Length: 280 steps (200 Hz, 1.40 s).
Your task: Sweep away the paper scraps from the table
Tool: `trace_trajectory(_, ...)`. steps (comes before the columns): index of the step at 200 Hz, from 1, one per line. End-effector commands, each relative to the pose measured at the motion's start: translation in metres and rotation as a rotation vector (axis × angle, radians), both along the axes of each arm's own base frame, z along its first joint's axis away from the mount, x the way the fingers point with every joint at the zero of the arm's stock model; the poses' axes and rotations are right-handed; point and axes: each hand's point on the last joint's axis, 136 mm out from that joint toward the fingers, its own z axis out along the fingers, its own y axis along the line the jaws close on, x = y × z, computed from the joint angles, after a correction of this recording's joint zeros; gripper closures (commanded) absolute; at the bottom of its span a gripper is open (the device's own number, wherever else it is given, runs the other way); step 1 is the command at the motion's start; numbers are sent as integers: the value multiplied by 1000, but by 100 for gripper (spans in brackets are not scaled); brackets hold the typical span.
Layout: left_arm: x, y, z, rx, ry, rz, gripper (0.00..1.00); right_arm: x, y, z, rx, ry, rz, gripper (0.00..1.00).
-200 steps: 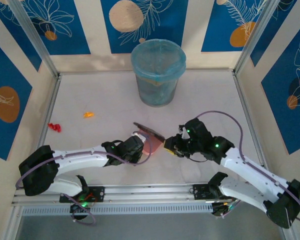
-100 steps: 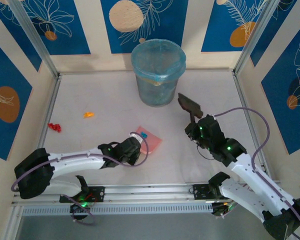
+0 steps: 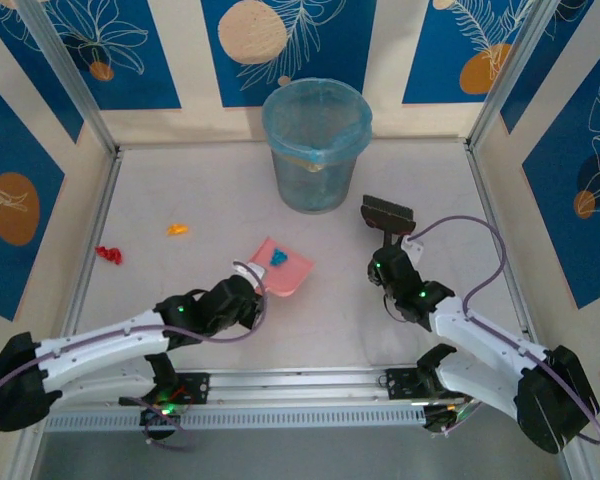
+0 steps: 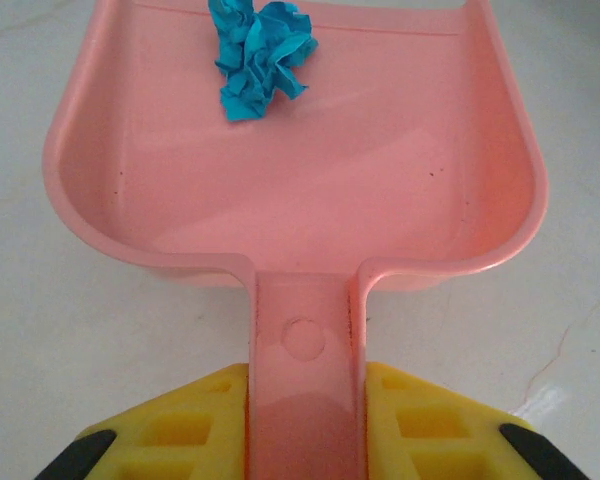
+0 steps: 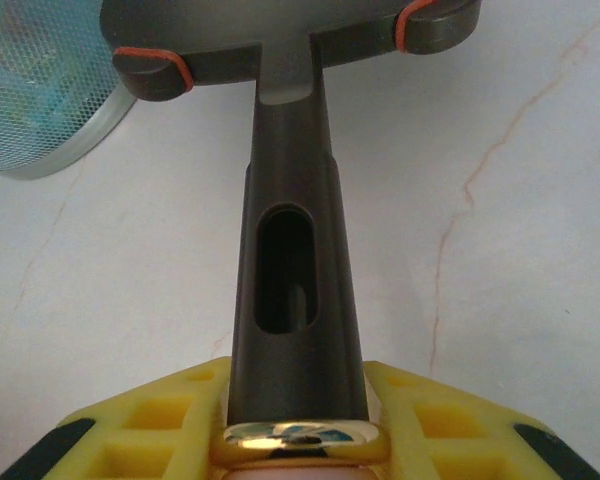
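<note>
My left gripper (image 3: 246, 288) (image 4: 305, 415) is shut on the handle of a pink dustpan (image 3: 288, 273) (image 4: 310, 190), which is held up off the table (image 3: 210, 190) at centre with its mouth facing away. One blue paper scrap (image 3: 278, 259) (image 4: 263, 55) lies inside the pan near its far lip. An orange scrap (image 3: 177, 229) and a small cluster of red scraps (image 3: 108, 254) lie on the table's left side. My right gripper (image 3: 394, 262) (image 5: 298, 415) is shut on the handle of a dark brush (image 3: 386, 214) (image 5: 295, 250), whose head points away, right of the pan and apart from it.
A blue-lined waste bin (image 3: 316, 145) (image 5: 35, 90) stands at the back centre, just left of the brush head. Aluminium rails edge the table, with patterned walls behind them. Bare table lies between the dustpan and the scraps on the left.
The right arm has swung the brush away from the dustpan, to the right and back. The left arm has risen, and the pan is now held up off the table with the blue scrap inside.
</note>
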Motion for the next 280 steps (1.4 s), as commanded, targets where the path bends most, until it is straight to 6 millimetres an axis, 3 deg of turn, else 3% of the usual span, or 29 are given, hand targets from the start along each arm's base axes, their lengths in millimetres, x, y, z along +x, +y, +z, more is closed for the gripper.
trace_trajectory(1,3,15,28,-12,-19,67,100,22,9,27,8,-143,22,100)
trace_trajectory(25,5,16,60,-28,-32,83,100,23,15,22,23,-131,44,100)
trace_trajectory(71,23,-5,149,-75,-96,88,100,25,16,19,4,-105,43,100)
trace_trajectory(96,44,-34,197,-97,-99,59,100,25,15,18,4,-93,35,100)
trace_trajectory(141,106,-81,248,-237,19,55,100,26,15,16,-2,-71,33,100)
trace_trajectory(178,165,-108,264,-546,237,74,100,28,16,15,-5,-57,36,100)
trace_trajectory(219,228,-114,283,-896,375,144,100,29,19,16,3,-49,48,100)
trace_trajectory(247,252,-113,296,-1034,372,191,100,29,21,16,8,-47,57,100)
trace_trajectory(280,271,-108,289,-1175,390,286,100,29,22,15,4,-35,63,100)
